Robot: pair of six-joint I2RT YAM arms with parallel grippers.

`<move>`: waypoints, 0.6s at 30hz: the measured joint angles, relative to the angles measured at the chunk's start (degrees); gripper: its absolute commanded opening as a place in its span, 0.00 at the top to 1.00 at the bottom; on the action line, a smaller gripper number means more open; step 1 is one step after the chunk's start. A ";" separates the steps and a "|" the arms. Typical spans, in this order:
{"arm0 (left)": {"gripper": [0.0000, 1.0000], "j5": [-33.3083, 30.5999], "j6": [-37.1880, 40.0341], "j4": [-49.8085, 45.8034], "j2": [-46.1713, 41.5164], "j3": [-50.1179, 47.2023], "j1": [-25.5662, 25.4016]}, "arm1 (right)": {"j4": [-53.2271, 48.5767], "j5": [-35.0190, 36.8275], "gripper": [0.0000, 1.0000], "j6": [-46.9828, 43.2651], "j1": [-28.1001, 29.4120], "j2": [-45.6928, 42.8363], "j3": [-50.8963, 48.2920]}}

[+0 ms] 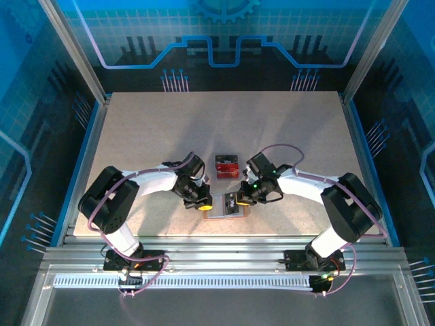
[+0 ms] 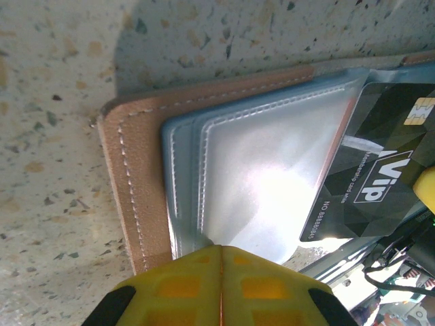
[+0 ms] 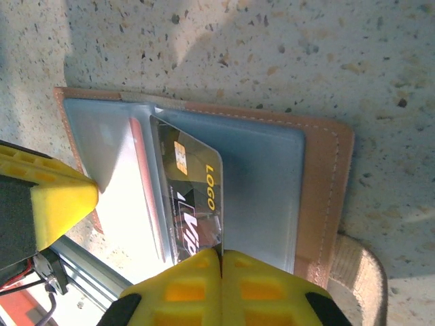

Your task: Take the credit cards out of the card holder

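Here 1 card holder [image 3: 327,170], 1 black card [image 3: 197,187]

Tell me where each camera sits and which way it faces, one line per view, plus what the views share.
Top external: above and behind the arms, looking down on the table; both arms show, left claw and right claw at the card holder.
Left wrist: on the left arm, low over the card holder's brown edge; own shut yellow fingertips at bottom.
Right wrist: on the right arm, facing the dark credit card that its shut fingertips pinch.
Shared: all three show the card holder.
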 measured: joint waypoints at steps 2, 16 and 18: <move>0.92 -0.02 0.00 -0.02 -0.09 0.00 0.00 | -0.11 -0.02 0.96 0.00 0.00 0.00 0.11; 0.90 -0.02 -0.02 -0.02 -0.42 -0.22 0.00 | 0.96 -0.15 0.86 2.23 1.81 -0.09 0.11; 0.90 -0.02 -0.04 -0.02 -0.42 -0.22 0.00 | 1.20 -0.15 0.86 2.89 2.29 -0.31 0.11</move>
